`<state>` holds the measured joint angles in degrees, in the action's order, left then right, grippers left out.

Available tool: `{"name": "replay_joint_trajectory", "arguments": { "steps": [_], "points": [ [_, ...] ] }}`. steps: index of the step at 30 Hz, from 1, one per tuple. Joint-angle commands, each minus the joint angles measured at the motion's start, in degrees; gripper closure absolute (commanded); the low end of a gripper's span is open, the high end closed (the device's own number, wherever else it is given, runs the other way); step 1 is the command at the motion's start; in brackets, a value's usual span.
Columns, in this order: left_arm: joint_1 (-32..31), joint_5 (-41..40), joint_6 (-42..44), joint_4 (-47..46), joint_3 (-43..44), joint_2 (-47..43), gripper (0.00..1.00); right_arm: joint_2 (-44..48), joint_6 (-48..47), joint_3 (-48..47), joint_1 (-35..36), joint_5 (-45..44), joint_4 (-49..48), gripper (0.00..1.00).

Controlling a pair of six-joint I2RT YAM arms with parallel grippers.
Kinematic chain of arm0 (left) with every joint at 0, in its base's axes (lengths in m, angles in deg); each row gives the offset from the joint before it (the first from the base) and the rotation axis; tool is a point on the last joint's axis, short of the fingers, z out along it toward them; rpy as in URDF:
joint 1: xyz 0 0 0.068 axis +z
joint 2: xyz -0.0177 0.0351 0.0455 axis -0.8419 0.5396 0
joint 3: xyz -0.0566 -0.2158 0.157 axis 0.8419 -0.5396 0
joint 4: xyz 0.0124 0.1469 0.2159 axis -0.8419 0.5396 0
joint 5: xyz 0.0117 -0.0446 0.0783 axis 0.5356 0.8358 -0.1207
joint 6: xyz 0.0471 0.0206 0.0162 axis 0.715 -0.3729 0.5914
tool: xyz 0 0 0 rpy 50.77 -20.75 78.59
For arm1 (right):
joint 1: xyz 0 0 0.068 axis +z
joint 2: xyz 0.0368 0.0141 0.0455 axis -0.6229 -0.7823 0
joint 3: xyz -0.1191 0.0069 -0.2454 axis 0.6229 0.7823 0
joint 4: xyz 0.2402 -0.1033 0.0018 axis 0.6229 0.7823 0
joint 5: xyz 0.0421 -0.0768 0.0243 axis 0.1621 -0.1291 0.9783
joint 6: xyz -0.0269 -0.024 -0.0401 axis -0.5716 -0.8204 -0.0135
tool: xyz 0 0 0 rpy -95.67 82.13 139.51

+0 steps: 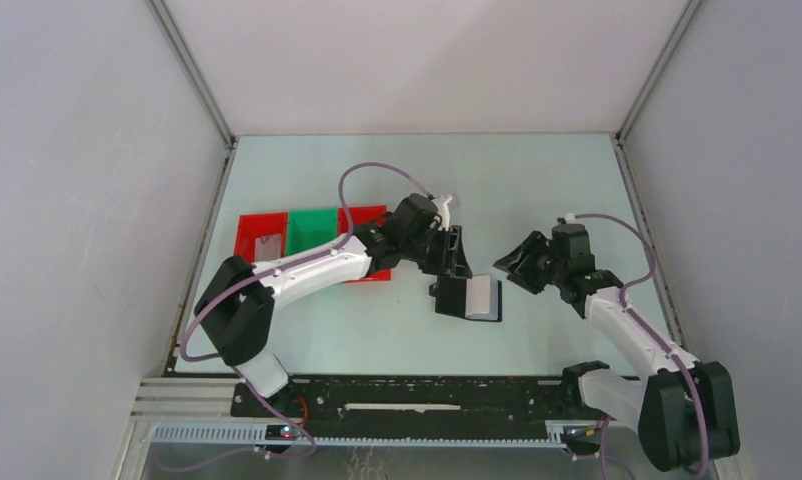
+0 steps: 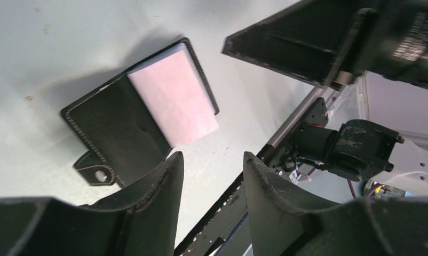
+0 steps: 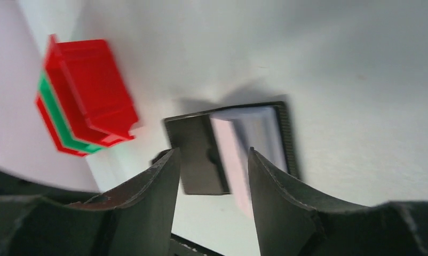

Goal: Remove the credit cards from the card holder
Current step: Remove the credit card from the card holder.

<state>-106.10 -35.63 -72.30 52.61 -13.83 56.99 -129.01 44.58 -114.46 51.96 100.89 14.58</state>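
The black card holder lies open on the table, its tab at its left edge. A pale card sticks out of its right panel. In the left wrist view the holder shows the pale pinkish card jutting past its edge. In the right wrist view the holder shows the card, with a grey-blue card beside it. My left gripper is open and empty just behind the holder. My right gripper is open and empty just right of it. Both grippers also show in their own views.
Red and green trays stand side by side left of the holder, under the left arm, and show in the right wrist view. A small greyish flat thing lies in the left red tray. The black base rail runs along the near edge.
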Motion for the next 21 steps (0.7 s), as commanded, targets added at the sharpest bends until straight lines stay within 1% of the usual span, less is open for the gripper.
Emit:
{"name": "replay_joint_trajectory", "arguments": {
  "steps": [1, 5, 11, 15, 18, 21],
  "points": [
    [-1.2, 2.1, -0.4, -1.9, 4.9, 1.3, 0.50, -1.3, -5.0, 2.2, -2.9, 5.0, 3.5, 0.42],
    [-1.1, 0.0, 1.0, 0.0, 4.9, 1.3, 0.50, -3.9, -5.9, 2.2, -1.0, 9.0, 0.4, 0.40],
    [0.6, -2.4, 1.7, 1.7, 2.5, 0.6, 0.51, -10.8, -5.2, 2.2, 0.3, 8.9, -2.1, 0.39],
    [1.1, -5.5, 3.3, 4.3, 0.9, -0.4, 0.51, -14.1, -4.7, 2.2, 1.7, 9.7, -5.2, 0.38],
    [1.6, -7.3, 4.2, 5.1, -1.1, -1.6, 0.51, -14.7, -4.2, 2.2, 2.5, 10.2, -6.1, 0.38],
    [2.3, -8.6, 4.8, 5.5, -3.1, -2.2, 0.51, -13.0, -4.0, 2.2, 3.4, 9.7, -5.9, 0.38]
  ]
}}
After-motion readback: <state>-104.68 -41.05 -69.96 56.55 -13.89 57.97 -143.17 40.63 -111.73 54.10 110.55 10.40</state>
